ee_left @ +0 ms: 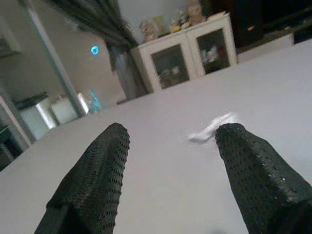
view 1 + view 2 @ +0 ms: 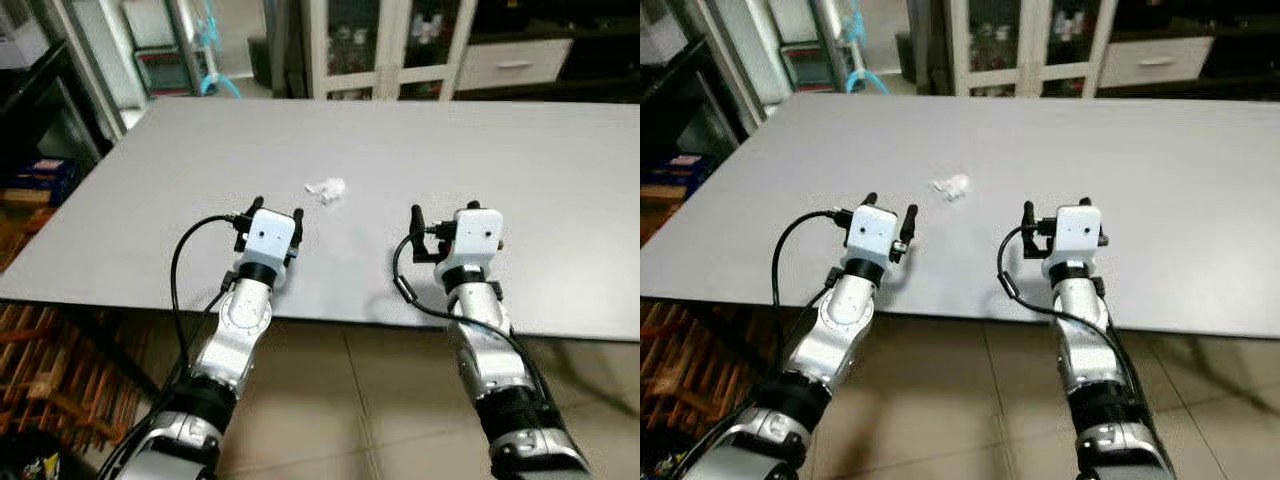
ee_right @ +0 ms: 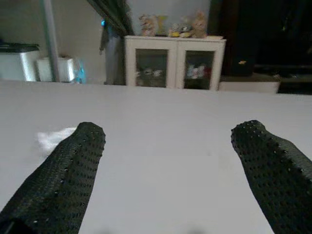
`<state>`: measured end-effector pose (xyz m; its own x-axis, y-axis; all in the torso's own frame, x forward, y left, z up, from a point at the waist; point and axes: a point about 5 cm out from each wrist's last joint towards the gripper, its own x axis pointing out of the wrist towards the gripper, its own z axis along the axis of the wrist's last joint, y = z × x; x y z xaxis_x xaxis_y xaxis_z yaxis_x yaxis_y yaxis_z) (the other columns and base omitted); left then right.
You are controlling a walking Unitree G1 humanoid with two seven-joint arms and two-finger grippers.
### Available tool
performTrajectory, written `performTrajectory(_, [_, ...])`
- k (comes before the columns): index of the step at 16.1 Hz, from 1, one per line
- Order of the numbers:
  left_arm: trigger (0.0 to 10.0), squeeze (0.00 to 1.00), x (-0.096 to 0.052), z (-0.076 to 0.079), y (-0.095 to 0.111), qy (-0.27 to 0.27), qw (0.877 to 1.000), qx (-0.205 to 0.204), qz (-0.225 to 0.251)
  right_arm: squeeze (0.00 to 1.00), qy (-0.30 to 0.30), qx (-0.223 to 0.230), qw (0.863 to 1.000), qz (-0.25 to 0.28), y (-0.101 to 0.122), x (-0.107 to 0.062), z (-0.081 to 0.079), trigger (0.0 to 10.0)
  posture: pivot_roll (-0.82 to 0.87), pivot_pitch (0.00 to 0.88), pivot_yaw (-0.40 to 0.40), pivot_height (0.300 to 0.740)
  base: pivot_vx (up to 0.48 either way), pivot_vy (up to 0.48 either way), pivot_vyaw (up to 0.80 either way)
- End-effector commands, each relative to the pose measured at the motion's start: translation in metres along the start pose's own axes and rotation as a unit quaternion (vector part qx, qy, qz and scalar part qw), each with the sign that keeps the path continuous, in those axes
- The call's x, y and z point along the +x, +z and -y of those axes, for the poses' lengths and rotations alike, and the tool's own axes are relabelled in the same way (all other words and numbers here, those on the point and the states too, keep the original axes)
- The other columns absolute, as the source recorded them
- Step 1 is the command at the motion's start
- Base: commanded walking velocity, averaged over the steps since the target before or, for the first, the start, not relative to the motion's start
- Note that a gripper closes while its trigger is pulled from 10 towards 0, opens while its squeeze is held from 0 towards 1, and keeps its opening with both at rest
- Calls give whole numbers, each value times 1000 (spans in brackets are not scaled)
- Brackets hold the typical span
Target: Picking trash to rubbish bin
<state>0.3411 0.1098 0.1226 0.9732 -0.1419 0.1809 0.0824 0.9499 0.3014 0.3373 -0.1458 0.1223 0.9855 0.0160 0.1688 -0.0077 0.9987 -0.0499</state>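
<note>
even indoor light, soft glare on the grey table [image 2: 520, 160]; wrist views soft, slightly blurred.

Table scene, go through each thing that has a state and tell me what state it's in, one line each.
Crumpled paper: lying loose on the table, not held, ahead of the left gripper.
Left gripper: open, over the table's near edge, holding nothing.
Right gripper: open, over the table's near edge, holding nothing.
Table: flat grey top with the paper on it.
Cabinet: glass doors shut.
</note>
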Motion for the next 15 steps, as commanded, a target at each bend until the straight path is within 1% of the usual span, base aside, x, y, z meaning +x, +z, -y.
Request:
performTrajectory(1, [10000, 0, 2, -4, 2, 5, 1000, 3, 1, 0, 9, 1, 1000, 4, 2, 0, -5, 10000, -34, 57, 39, 740, 360, 0, 0])
performTrajectory(15, [10000, 0, 3, -4, 3, 4, 1000, 4, 3, 0, 9, 2, 1000, 4, 1, 0, -6, 10000, -36, 49, 42, 740, 361, 0, 0])
